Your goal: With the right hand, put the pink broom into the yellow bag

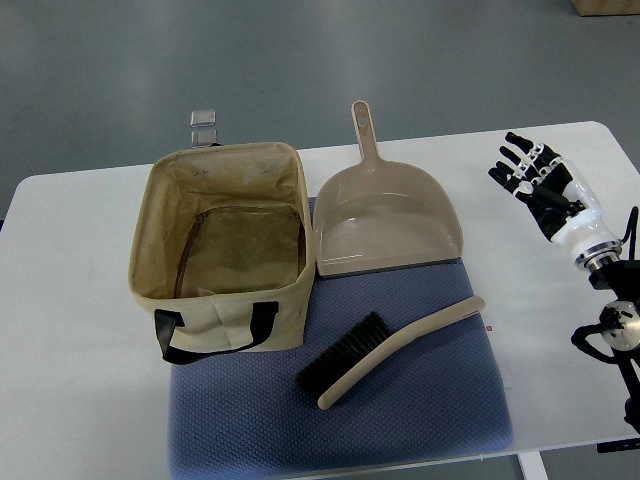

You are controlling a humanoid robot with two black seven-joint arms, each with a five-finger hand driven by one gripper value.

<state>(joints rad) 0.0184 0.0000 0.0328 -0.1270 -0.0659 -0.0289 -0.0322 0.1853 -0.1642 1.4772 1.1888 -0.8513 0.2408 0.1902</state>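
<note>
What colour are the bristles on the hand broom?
Black, on a beige-pink handle; the broom shows clearly in the top view.

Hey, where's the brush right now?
The brush lies on the blue mat near the picture's centre, just below the dustpan and right of the bag.

Right robot hand (pixel 537 180): black fingers with white segments; white wrist cuff; black cabled forearm joints.
</note>
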